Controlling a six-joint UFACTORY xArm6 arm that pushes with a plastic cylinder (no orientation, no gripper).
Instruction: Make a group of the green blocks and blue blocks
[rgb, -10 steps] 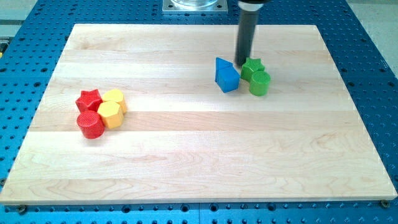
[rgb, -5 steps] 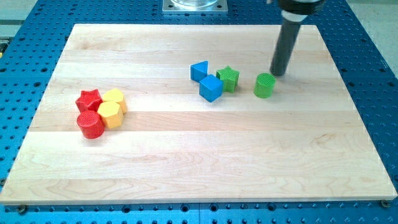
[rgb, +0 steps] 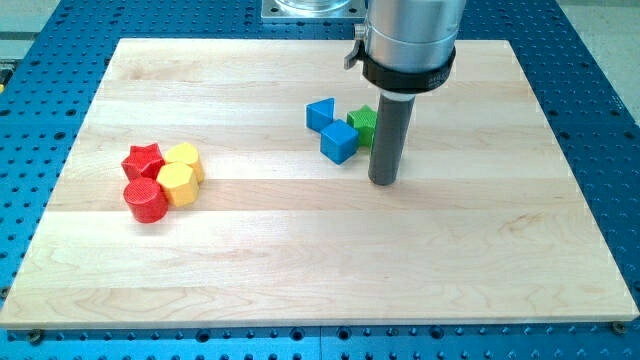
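Observation:
A blue triangular block (rgb: 320, 112) and a blue cube (rgb: 339, 141) sit together above the board's middle. A green star block (rgb: 361, 122) touches the cube's right side and is partly covered by my rod. My tip (rgb: 384, 183) rests on the board just right of and below the blue cube, close to the star. The green cylinder does not show; the rod stands left of where it was last seen.
At the view's left a red star (rgb: 143, 158), a red cylinder (rgb: 146, 200) and two yellow blocks (rgb: 185, 157) (rgb: 177, 184) form a tight cluster. The wooden board (rgb: 300, 270) lies on a blue perforated table.
My tip moved from the upper right of the green cylinder down and left to beside the blue cube. The green cylinder, visible before, is now out of sight behind the rod.

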